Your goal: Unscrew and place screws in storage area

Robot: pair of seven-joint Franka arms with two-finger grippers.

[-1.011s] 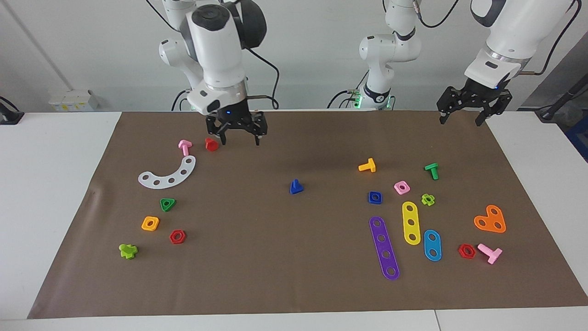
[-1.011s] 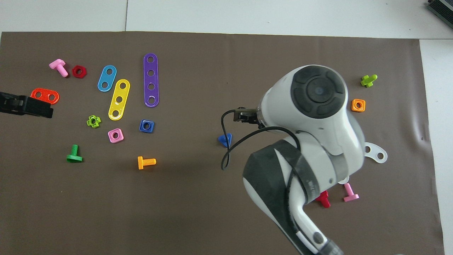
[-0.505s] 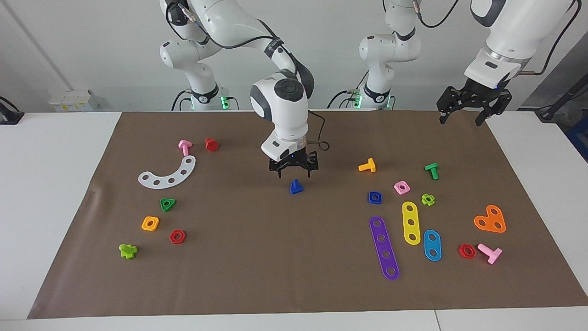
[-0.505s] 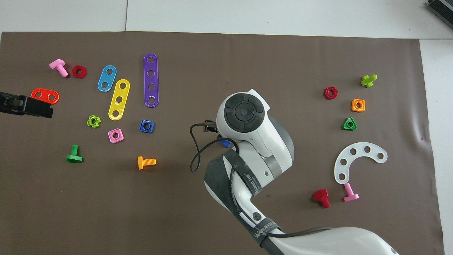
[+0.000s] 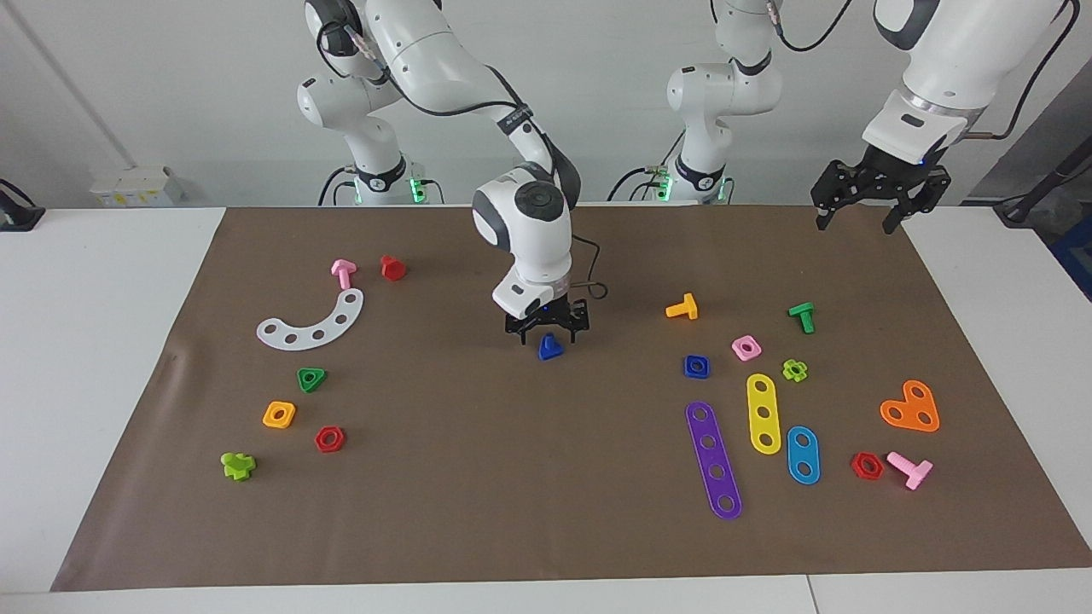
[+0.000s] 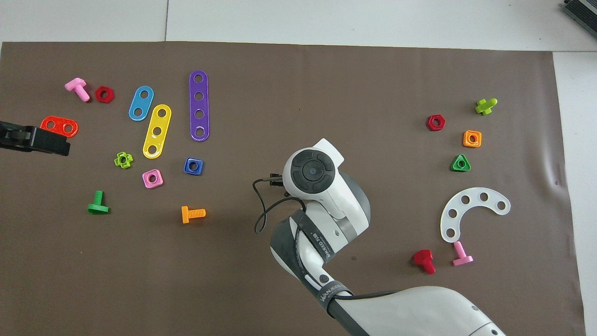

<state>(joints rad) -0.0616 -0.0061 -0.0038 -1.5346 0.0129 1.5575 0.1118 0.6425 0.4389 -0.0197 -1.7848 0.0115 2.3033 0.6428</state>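
Observation:
The blue bolt (image 5: 550, 348) with a triangular head stands mid-mat. My right gripper (image 5: 548, 335) is low over it, open, with a finger on either side of it. In the overhead view the right arm's wrist (image 6: 311, 172) hides the bolt and the fingers. The storage area lies toward the right arm's end: a white curved strip (image 5: 311, 322) (image 6: 471, 210), a green triangular nut (image 5: 311, 379), an orange square nut (image 5: 279, 414) and a red hex nut (image 5: 329, 439). My left gripper (image 5: 857, 217) waits open and empty, raised over the mat's corner at the left arm's end.
Pink bolt (image 5: 343, 273) and red bolt (image 5: 392, 268) lie near the white strip, with a lime piece (image 5: 238, 466) farther out. Toward the left arm's end lie purple (image 5: 713, 459), yellow (image 5: 763, 413) and blue strips (image 5: 803, 454), a blue square nut (image 5: 696, 366) and an orange bolt (image 5: 682, 307).
My right gripper has moved from beside the red bolt to the middle of the mat and come down around the blue bolt. The left arm has not moved.

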